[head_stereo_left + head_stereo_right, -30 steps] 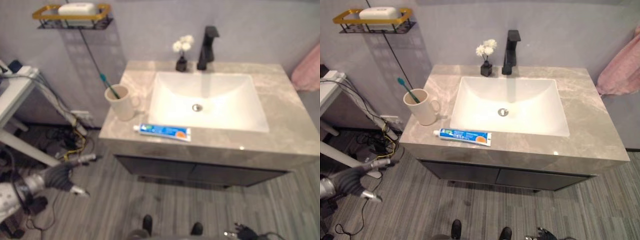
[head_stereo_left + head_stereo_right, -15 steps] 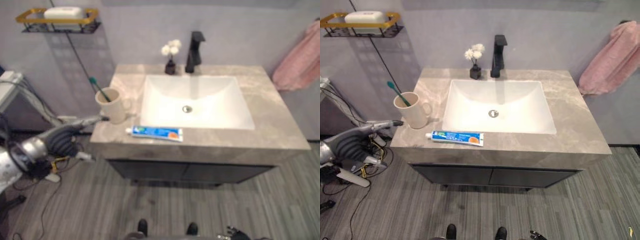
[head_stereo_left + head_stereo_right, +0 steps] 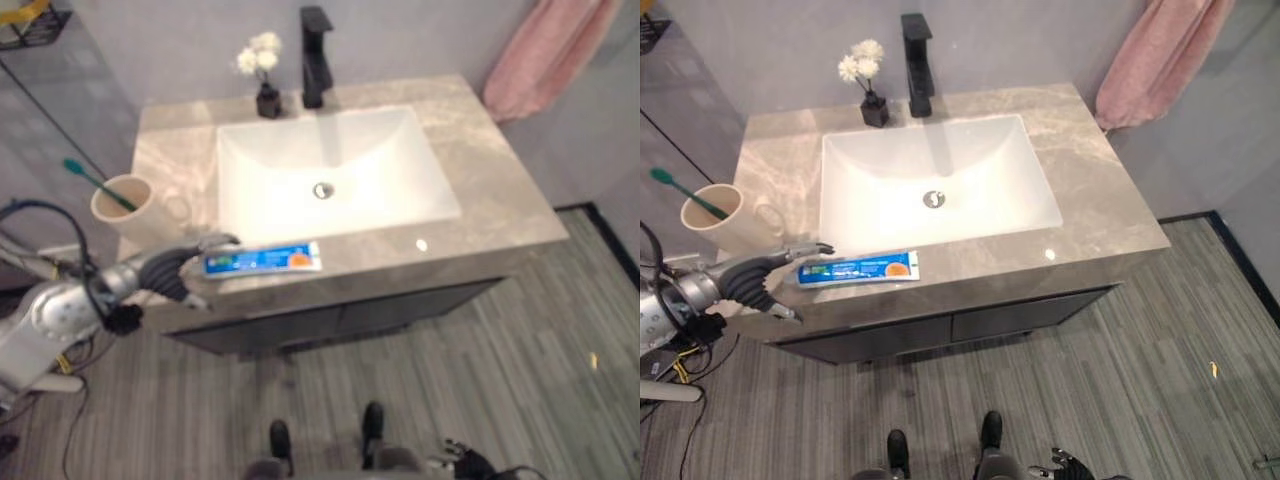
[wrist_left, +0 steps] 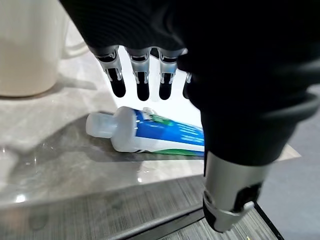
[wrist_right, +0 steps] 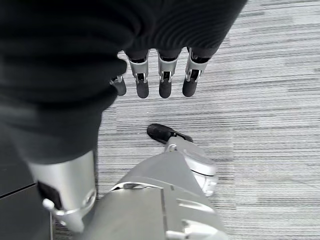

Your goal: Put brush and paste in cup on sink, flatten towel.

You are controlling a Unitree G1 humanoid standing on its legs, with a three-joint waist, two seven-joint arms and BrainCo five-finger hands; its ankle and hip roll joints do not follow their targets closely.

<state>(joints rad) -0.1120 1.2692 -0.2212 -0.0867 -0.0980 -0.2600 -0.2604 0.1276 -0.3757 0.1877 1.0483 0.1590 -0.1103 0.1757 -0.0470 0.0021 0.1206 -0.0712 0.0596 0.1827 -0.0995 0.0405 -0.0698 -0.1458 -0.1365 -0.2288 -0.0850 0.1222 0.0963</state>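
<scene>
My left hand (image 3: 760, 277) has come across from out to the left of the counter (image 3: 1080, 170) and now sits at its front edge, fingers (image 4: 142, 80) straight and spread just over the capped end of the toothpaste (image 3: 858, 268), thumb below the edge. My view has swung right as well, so the whole scene sits further left and the pink towel (image 3: 1160, 55) on the wall shows more fully.

Grey marble bench (image 3: 1100, 190) with white basin (image 3: 980, 170), black tap (image 3: 917, 62), plain grey wall (image 3: 1010, 40), grey striped floor (image 3: 1120, 390).
</scene>
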